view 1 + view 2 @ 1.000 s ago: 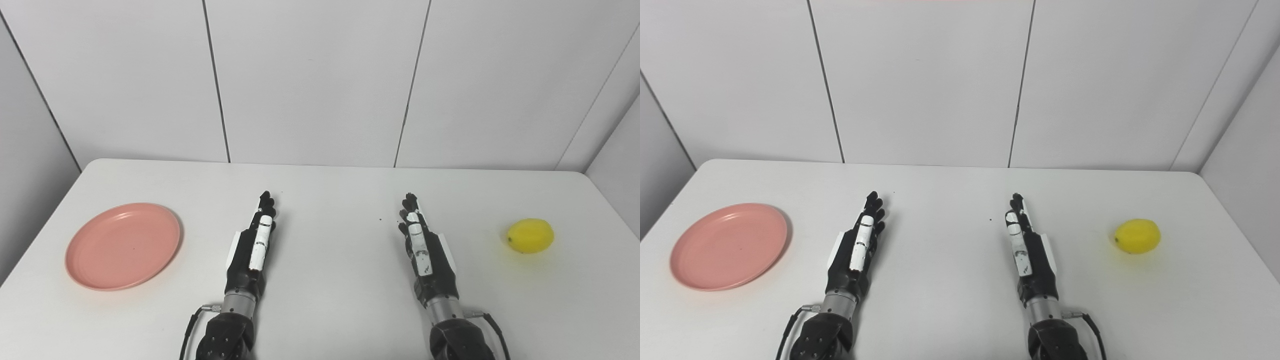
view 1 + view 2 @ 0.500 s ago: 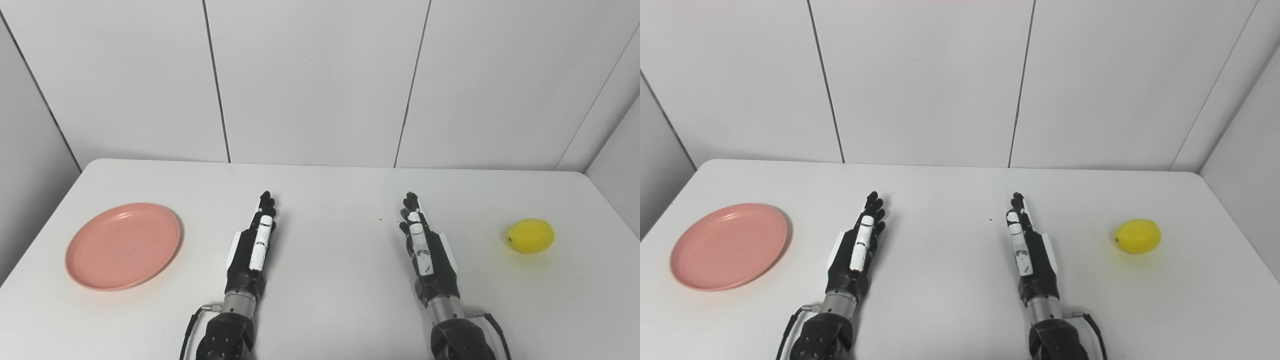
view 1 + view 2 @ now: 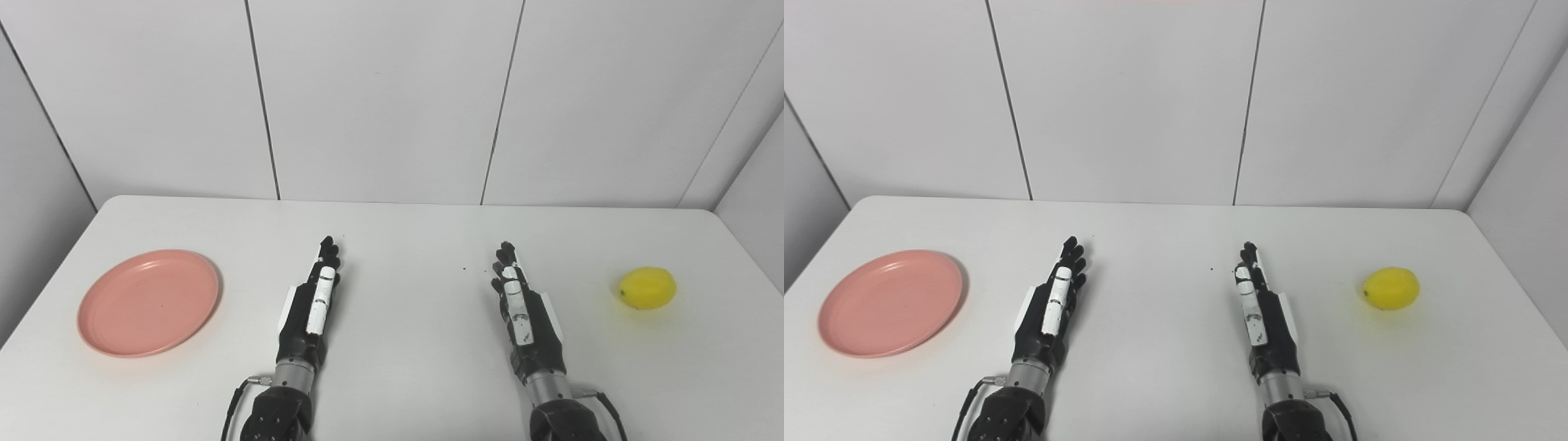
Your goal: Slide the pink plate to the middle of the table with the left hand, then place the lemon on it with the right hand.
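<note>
pink plate [image 3: 148,302] lies well left of left hand [image 3: 308,309].

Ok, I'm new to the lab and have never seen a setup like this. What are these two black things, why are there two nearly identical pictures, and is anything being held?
The two black-and-white things are a humanoid robot's own hands: the left hand and the right hand, whose arms enter from the bottom edge. The two pictures come from two cameras side by side on the robot's head, so they show one scene from slightly different spots. On the white table lie a round pink plastic plate at the far left and a yellow lemon at the far right. Nothing is held: both hands are stretched out flat and empty near the middle, touching neither the plate nor the lemon.
</note>
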